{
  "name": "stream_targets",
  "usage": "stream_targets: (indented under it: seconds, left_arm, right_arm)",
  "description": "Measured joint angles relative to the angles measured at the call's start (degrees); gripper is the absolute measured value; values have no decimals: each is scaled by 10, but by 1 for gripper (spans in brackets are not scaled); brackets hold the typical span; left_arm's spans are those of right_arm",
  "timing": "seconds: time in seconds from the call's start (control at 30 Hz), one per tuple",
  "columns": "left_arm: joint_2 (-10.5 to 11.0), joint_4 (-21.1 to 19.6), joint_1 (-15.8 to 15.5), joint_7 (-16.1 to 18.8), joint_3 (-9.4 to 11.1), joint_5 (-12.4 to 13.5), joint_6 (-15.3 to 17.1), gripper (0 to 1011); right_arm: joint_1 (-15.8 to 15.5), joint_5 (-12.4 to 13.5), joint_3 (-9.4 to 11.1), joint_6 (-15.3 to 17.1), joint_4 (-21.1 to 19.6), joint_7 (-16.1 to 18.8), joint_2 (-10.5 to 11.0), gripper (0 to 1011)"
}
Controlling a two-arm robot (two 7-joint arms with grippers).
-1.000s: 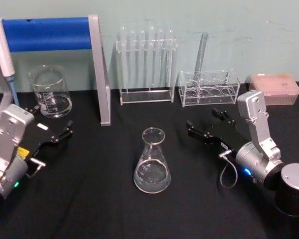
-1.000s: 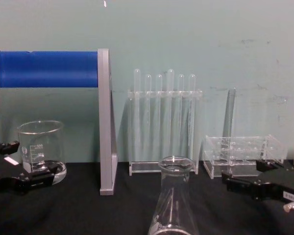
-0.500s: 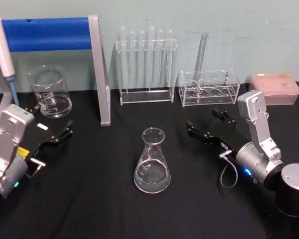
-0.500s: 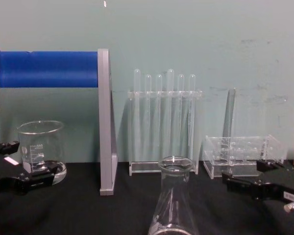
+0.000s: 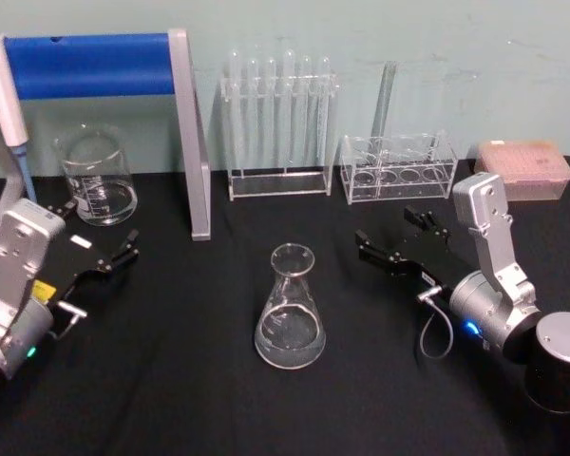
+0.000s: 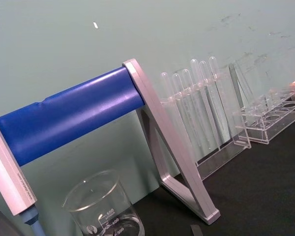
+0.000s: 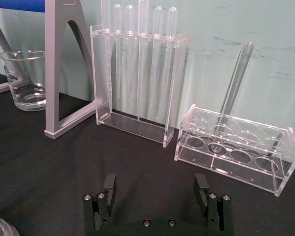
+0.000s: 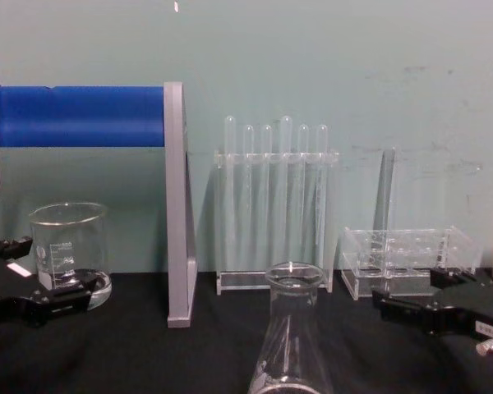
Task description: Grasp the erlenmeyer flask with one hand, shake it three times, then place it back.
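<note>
Flask: erlenmeyer flask (image 5: pixel 290 309) upright on the black table (image 5: pixel 190 380), lower centre of the head view, untouched; wide base toward the bottom edge, neck and flared rim above; in the chest view, bottom centre, neck and rim (image 8: pixel 294 328) large, base cut off by the lower edge.

Right gripper: right gripper (image 5: pixel 399 237) right of centre in the head view, beside the flask yet apart from it; fingers spread wide with nothing between them; small white label near the lower finger; in the right wrist view, both fingertips (image 7: pixel 109 186) set far apart at the bottom of the frame over bare black cloth.

Left gripper: left gripper (image 5: pixel 100 242) at the left edge of the head view, near the beaker, well apart from the flask; fingers parted, nothing held; white tag on the body between the fingers.

Beaker: straight-walled beaker (image 5: pixel 97 178) at upper left of the head view, printed graduations facing forward, standing below the blue bar.

Stand: grey frame with a blue bar (image 5: pixel 85 65) across the upper left, one grey leg (image 5: pixel 192 142) down to the table left of centre.

Tall rack: clear rack of test tubes (image 5: pixel 278 123) at upper centre, tubes upright in a row.

Low rack: clear low rack (image 5: pixel 399 169) at upper right of centre, one tube (image 5: pixel 385 104) leaning in it.

Pink box: pink box (image 5: pixel 524 169) at the far right, behind the right arm.
</note>
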Motion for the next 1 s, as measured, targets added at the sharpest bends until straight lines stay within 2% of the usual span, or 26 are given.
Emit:
stream_targets:
  seconds: [1.0]
  left_arm:
    - [0, 0, 0, 0, 0, 0, 0, 1001]
  right_arm:
    - [0, 0, 0, 0, 0, 0, 0, 1003]
